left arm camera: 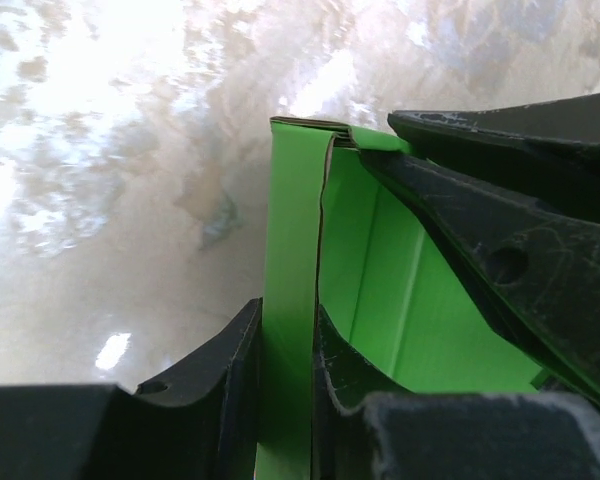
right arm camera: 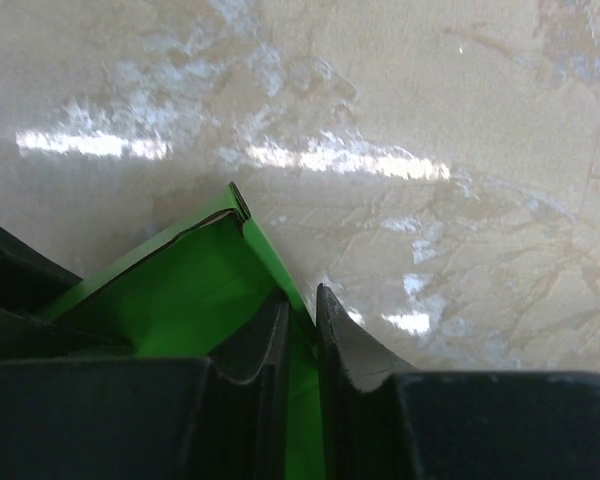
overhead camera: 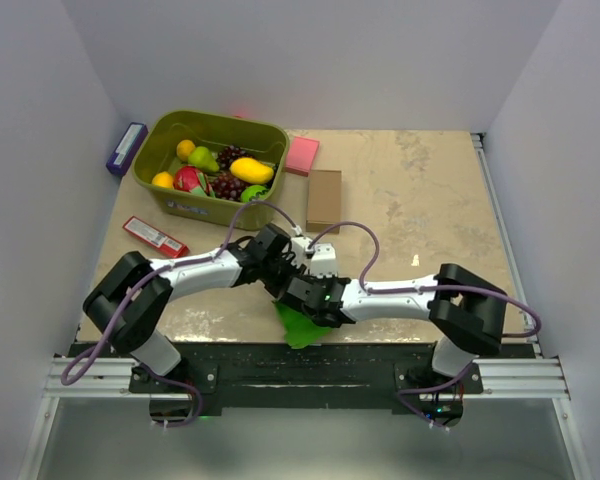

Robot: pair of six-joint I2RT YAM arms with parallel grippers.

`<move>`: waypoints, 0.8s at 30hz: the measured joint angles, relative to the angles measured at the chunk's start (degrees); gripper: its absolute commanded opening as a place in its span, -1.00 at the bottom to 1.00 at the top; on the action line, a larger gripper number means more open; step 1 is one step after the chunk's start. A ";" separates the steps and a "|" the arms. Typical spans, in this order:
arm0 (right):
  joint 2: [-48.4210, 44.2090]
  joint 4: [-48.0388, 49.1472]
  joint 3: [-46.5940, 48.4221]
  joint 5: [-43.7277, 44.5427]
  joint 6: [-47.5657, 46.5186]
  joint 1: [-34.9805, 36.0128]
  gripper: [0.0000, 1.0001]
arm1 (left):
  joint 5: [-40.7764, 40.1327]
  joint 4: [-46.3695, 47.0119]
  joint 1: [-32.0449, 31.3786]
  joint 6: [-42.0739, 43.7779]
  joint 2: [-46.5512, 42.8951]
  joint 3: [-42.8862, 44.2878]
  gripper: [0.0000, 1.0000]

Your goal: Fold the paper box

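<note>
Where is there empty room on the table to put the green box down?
The big bare patch is the right side of the table, between the brown box and the right wall. Crowded at back left: fruit basket, pink pad, red packet. The near middle is busy too, where the left hand and right hand pinch the paper box.

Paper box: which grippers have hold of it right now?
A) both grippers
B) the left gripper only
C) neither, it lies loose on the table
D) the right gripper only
A: in the left wrist view a green wall of the paper box is pinched between the fingers of the left gripper, and in the right wrist view the right gripper pinches another green wall.
</note>
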 measured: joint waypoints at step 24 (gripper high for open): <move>-31.34 6.97 -18.56 -25.68 -8.94 -14.40 -0.32 | 1.05 0.98 -2.51 4.76 0.61 1.18 -0.92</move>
